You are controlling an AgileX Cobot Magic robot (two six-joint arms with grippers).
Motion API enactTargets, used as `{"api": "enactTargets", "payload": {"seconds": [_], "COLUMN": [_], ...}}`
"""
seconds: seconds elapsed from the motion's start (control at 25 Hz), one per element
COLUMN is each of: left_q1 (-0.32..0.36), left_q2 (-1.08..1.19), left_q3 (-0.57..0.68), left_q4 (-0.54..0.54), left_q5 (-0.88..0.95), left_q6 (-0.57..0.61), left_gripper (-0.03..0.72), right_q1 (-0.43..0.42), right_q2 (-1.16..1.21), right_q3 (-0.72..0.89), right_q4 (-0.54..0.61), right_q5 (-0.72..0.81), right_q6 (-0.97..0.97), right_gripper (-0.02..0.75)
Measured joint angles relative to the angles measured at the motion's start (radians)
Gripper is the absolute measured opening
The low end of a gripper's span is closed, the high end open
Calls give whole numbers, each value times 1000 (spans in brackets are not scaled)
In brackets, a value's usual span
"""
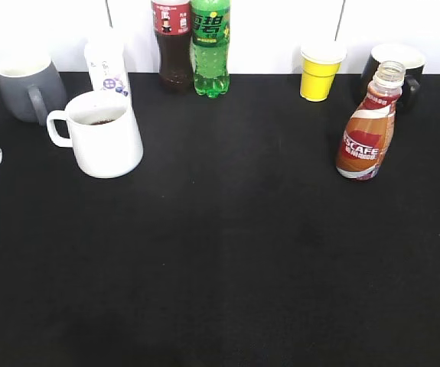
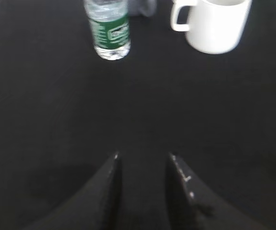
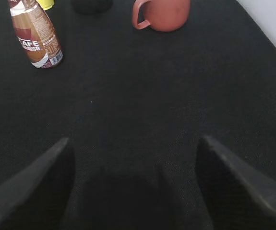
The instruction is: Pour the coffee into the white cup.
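The coffee bottle point(image 1: 366, 130) with its brown-red-white NESCAFE wrap stands upright and uncapped at the right of the black table; it also shows in the right wrist view point(image 3: 36, 36) at the top left. The white cup point(image 1: 101, 134) stands at the left with dark liquid inside, handle to the left; it also shows in the left wrist view point(image 2: 214, 24). My left gripper point(image 2: 142, 155) is open and empty, well short of the cup. My right gripper point(image 3: 133, 141) is wide open and empty, well short of the bottle. Neither gripper shows in the exterior view.
A grey mug point(image 1: 27, 86), a white bottle point(image 1: 106, 61), a cola bottle point(image 1: 174, 46), a green soda bottle point(image 1: 210, 47), a yellow paper cup point(image 1: 319, 70) and a black mug point(image 1: 399, 69) line the back. A water bottle point(image 2: 108, 28) stands left; a reddish mug point(image 3: 162, 13) right.
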Motion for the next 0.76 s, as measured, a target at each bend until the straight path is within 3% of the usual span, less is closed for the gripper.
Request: {"api": "enactTargets", "payload": {"seconds": [0.32, 0.76], "left_q1": [100, 102], "left_q2": [-110, -110], "left_q3": [0, 0], "left_q4": [-1, -1], "left_q5": [-1, -1], "left_q6": [1, 3], "left_gripper": [239, 238], "right_q1": [0, 0], "right_q2": [-1, -1], "right_q3": [0, 0], "right_q4": [1, 1], "right_q5": [0, 0], "right_q6": [0, 0], "right_gripper": [594, 592]}}
